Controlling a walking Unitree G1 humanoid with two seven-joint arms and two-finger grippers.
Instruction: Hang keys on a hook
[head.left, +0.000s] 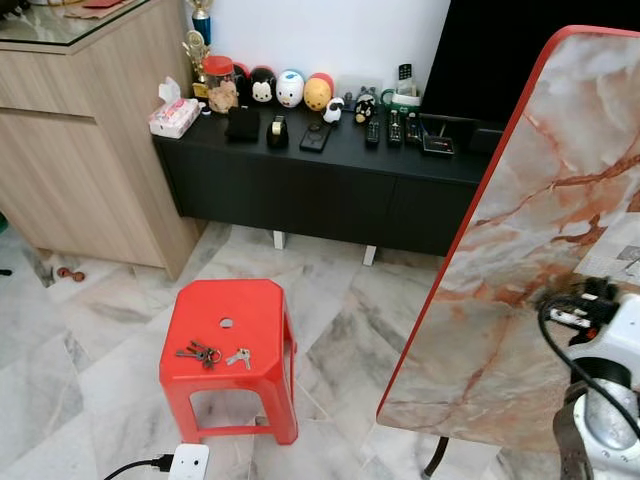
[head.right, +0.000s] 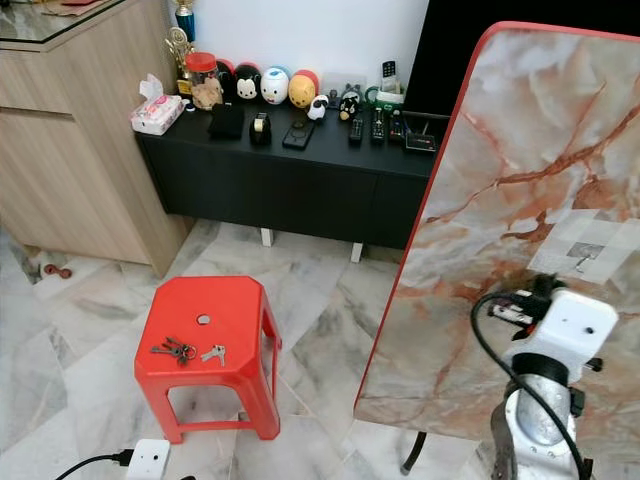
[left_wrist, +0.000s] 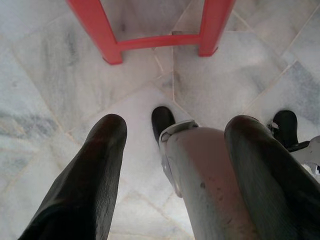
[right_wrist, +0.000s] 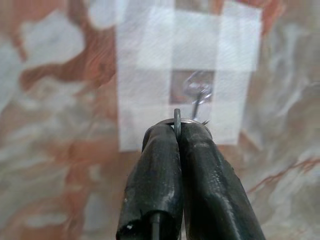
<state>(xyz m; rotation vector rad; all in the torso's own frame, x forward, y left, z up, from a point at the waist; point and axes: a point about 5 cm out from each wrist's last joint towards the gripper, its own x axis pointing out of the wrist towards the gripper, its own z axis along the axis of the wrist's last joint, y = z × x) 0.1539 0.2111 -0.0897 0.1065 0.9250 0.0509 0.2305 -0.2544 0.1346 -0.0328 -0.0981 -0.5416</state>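
My right gripper is shut on a thin metal key ring, seen edge-on between the fingertips. The ring is held just below a small metal hook on a taped patch of the marbled board. In the right eye view the hook sits just above my raised right wrist. Two more bunches of keys lie on top of the red stool. My left gripper hangs open over the floor near the stool's legs.
The marbled board leans upright on the right, its red edge close to the stool. A black low cabinet with toys and remotes stands at the back, beside a wooden cupboard. The white housing with a cable on my left wrist is above the tiled floor.
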